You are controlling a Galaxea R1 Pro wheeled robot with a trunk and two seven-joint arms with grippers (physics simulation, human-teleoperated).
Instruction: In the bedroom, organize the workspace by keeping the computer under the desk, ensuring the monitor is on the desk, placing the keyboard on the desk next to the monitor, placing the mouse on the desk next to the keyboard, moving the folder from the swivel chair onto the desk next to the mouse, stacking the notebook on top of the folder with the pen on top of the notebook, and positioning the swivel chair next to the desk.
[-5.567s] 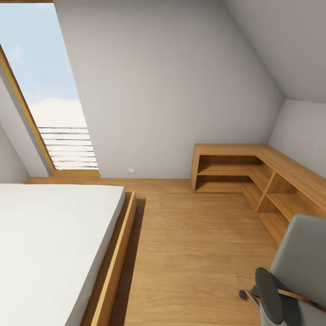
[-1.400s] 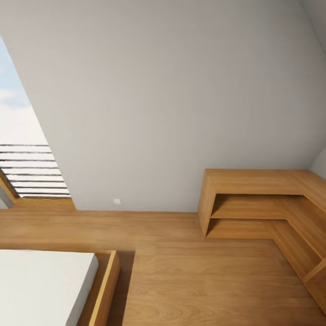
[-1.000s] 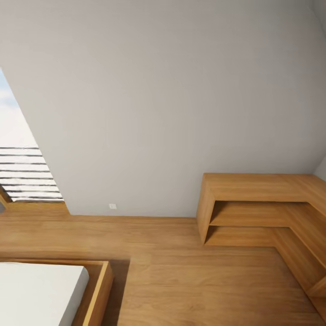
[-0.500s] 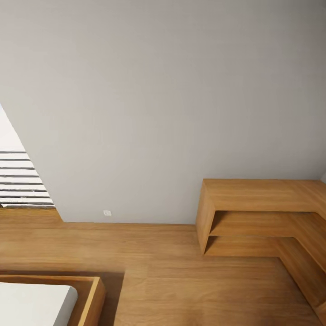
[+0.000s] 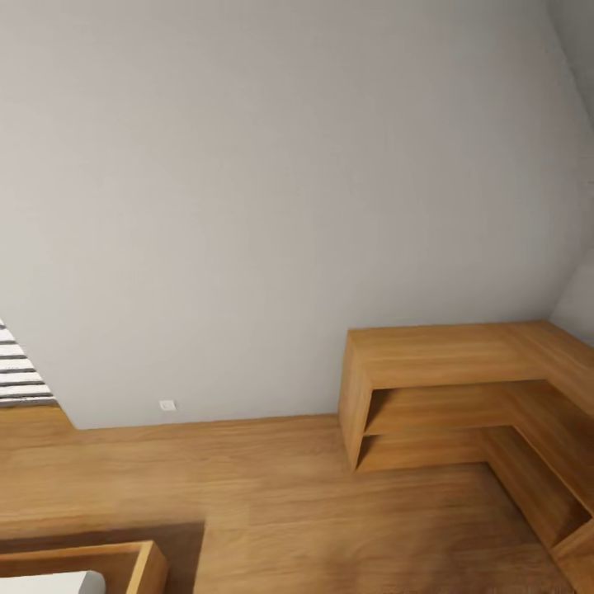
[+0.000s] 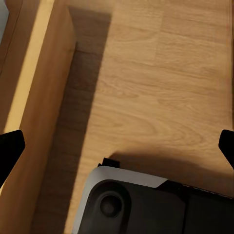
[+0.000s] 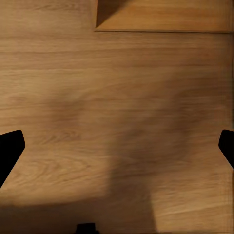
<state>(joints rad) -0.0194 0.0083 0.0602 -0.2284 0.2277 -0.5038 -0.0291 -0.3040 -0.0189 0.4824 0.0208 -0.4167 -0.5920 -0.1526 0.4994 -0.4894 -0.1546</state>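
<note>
**Robot in transit across the bedroom; no workspace item in sight**

None of the task's things appears here: no desk, monitor, keyboard, mouse, folder, notebook, pen or swivel chair, so where they are cannot be told from these pictures. Judging from that, the robot is travelling or turning, and nothing shows that any step of the tidying is done; as far as can be seen, every placement is left.

The head view looks at a plain grey wall (image 5: 272,206), a wooden plank floor (image 5: 272,495) and one L-shaped light wooden shelf unit (image 5: 462,388) in the corner, with two open tiers, both bare. One small white wall socket (image 5: 167,405) sits just above the floor. A corner of one bed frame (image 5: 124,565) and a sliver of one slatted window (image 5: 18,375) show at the edges.

The left gripper (image 6: 117,146) hangs over the floor beside the bed frame, its two dark fingertips spread wide with nothing between them; part of the robot's base (image 6: 141,204) lies below. The right gripper (image 7: 117,146) is likewise spread wide and holds nothing, over bare floor.
</note>
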